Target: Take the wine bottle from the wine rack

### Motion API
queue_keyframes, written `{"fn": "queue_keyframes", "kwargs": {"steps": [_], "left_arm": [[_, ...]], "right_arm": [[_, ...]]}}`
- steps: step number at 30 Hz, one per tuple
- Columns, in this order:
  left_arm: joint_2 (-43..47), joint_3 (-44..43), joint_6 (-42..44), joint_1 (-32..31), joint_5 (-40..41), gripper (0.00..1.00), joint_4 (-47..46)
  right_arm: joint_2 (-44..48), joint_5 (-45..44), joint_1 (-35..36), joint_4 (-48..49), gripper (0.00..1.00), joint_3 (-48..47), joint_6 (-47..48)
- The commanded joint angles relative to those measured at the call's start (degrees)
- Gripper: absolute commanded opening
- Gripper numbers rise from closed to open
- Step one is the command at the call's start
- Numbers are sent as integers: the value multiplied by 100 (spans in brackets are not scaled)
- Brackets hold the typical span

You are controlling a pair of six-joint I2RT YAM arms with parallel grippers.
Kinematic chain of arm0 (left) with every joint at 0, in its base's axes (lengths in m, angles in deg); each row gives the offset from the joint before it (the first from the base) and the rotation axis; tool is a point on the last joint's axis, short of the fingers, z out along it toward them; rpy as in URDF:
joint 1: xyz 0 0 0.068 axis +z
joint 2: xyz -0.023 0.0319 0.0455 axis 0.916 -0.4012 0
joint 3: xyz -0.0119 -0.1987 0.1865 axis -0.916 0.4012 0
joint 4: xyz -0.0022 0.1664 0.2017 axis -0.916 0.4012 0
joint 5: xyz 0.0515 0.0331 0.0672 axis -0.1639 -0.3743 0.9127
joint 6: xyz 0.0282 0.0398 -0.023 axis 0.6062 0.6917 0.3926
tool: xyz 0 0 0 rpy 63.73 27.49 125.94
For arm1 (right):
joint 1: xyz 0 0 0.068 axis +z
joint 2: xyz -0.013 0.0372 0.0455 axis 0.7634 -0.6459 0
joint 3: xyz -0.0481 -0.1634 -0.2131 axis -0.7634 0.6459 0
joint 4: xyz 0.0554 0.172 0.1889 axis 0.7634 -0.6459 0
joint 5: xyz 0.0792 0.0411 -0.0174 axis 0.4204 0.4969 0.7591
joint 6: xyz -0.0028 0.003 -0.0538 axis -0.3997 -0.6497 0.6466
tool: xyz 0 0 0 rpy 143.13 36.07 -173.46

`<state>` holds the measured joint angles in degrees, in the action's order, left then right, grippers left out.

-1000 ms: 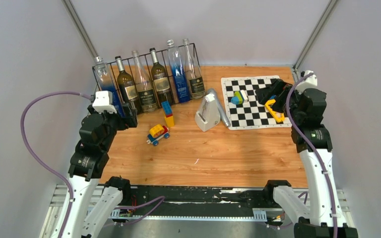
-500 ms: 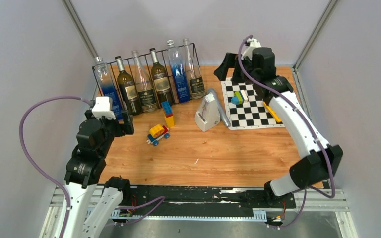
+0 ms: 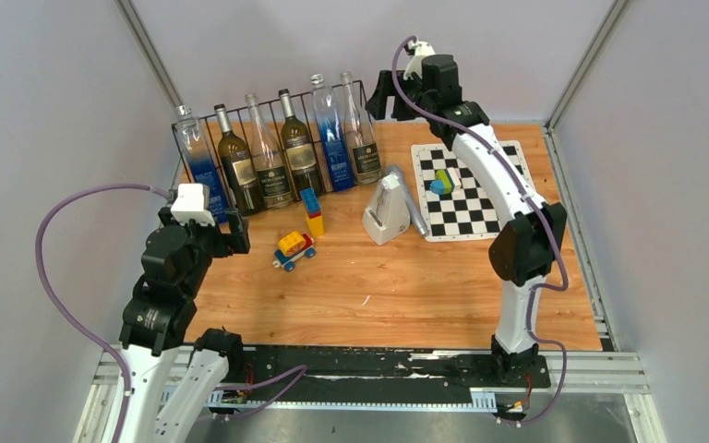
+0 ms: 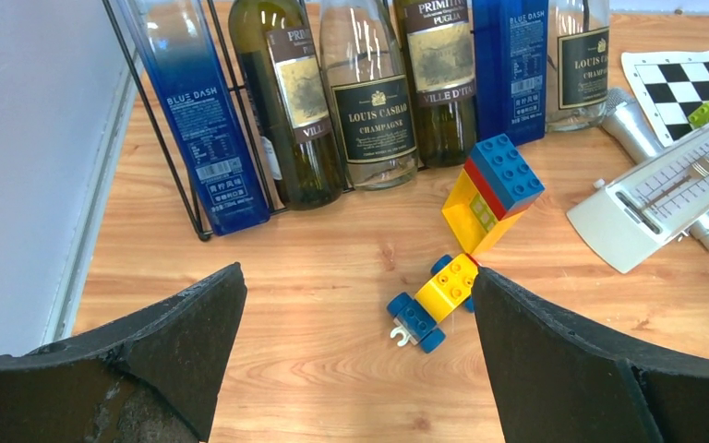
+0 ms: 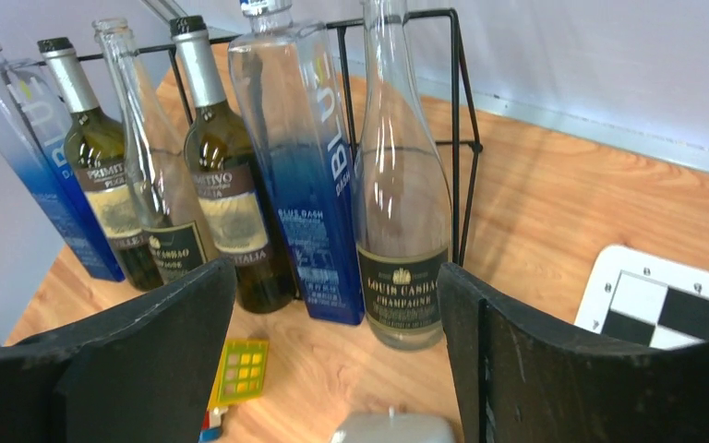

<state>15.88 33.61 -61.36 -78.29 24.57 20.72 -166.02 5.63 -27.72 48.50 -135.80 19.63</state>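
Viewing the clear champagne bottle (image 5: 402, 212) upright in the end slot of the wine rack (image 5: 453, 92), I hold my right gripper (image 5: 334, 277) wide and empty, judging the bottle to be light, rigid, slippery, breakable glass, best clasped around its slim neck.

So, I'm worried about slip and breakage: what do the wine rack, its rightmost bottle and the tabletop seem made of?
Wine rack: thin black wire, probably coated metal, matte.
Rightmost bottle: clear glass, glossy; the rack shows through it.
Tabletop: wood grain, perhaps laminate; faint sheen.
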Motion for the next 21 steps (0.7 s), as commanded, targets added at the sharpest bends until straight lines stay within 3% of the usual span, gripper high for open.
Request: {"fn": "queue_keyframes", "kwargs": {"steps": [1,21], "left_arm": [[49,58,91,-12,-130,100,-208],[254,144,98,-10,-241,100,-325]], "right_arm": [[-591,115,60,479,79,-690,217],[-2636,-124,383,2460,71,-1899,439]]}}
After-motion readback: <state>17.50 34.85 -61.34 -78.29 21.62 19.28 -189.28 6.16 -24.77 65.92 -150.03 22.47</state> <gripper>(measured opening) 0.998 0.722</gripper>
